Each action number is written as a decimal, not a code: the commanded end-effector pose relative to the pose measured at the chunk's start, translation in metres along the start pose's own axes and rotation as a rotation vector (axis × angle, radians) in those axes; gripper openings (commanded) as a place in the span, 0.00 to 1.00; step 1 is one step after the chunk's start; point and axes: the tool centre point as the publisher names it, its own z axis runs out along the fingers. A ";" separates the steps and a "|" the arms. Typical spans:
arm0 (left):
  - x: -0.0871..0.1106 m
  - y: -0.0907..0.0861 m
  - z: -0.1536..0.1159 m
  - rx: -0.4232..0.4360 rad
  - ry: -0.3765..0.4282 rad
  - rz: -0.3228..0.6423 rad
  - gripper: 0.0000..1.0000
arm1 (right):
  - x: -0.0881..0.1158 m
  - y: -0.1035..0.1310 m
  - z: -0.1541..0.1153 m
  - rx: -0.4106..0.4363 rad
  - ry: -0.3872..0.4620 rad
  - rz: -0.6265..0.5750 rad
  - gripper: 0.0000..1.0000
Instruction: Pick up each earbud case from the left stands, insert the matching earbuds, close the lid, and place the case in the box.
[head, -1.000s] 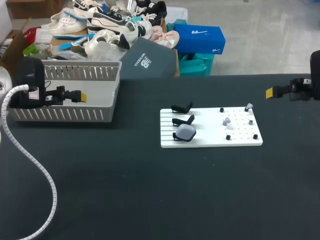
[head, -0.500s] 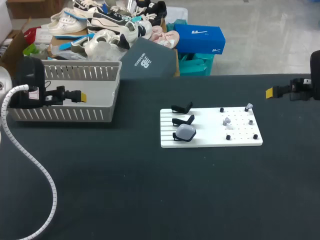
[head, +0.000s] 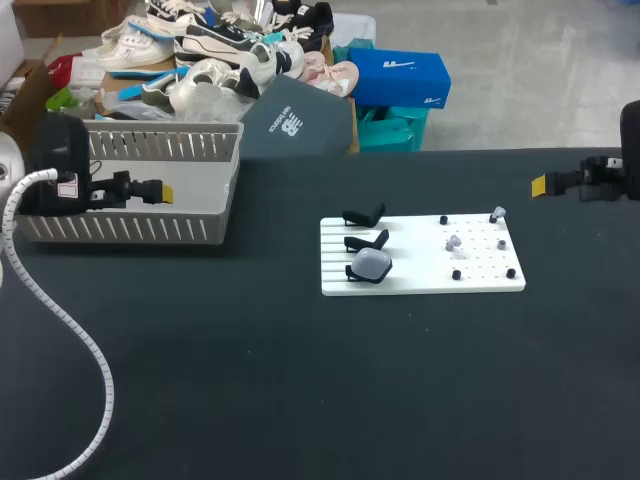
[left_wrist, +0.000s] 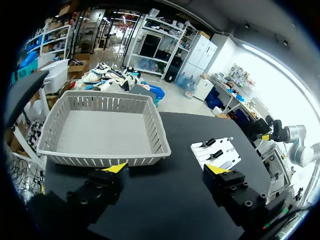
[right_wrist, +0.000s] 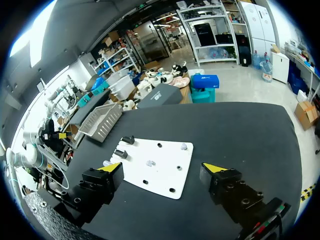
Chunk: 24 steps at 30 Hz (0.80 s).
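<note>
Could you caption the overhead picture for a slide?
Both open: left gripper by the basket, right gripper at the edge of the table; one earbud case on the white board.

Legible: the New Balance logo on the grey box and the Nike logo on the blue one. The small white-and-red label (head: 68, 186) behind the left gripper (head: 163, 191) is too small to read.

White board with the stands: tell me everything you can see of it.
The white board is a flat rectangle, plastic by its look, lying on the black table, right of the middle. Its left part is grooved and carries three black stands; the nearest holds a rounded grey case, the other two are empty. Its right part has rows of small holes, with several black pegs and two grey earbuds on it. Nothing else touches it.
</note>
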 end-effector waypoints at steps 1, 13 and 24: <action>-0.027 -0.015 0.037 -0.011 -0.026 0.058 1.00 | 0.000 0.000 0.000 0.000 0.002 -0.001 1.00; -0.041 -0.055 0.048 0.437 -0.076 0.608 1.00 | 0.000 0.000 0.000 0.000 0.002 -0.001 1.00; -0.007 -0.086 0.056 0.733 -0.054 0.948 1.00 | 0.000 0.000 0.000 0.000 0.002 -0.001 1.00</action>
